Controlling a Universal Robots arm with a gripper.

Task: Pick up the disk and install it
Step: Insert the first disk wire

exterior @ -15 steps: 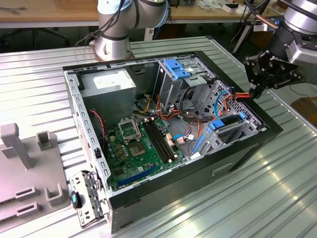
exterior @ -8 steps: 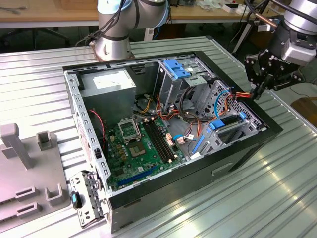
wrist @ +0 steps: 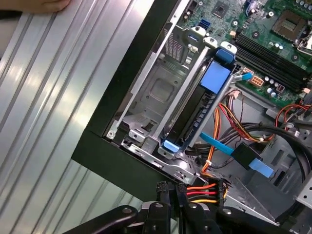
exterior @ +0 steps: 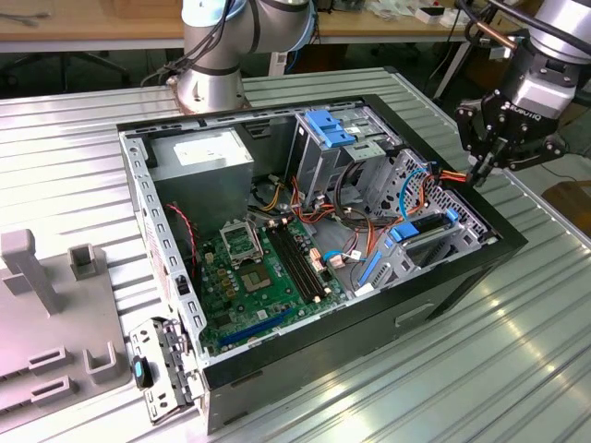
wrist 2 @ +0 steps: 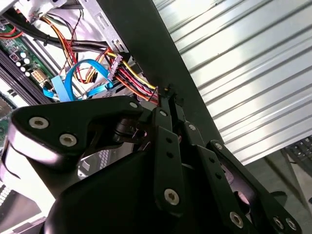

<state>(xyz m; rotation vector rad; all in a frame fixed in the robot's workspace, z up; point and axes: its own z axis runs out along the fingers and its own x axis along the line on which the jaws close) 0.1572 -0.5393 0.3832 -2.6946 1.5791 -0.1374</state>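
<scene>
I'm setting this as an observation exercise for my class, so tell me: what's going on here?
A robot arm's gripper hangs over the edge of an open computer case, at the exterior view's right, with its fingers closed and no disk in them. Its tips sit right beside a bundle of red, orange and yellow wires. The disk, dark with blue rails, stands on edge in the grey metal cage inside the case, so it looks already slotted in.
</scene>
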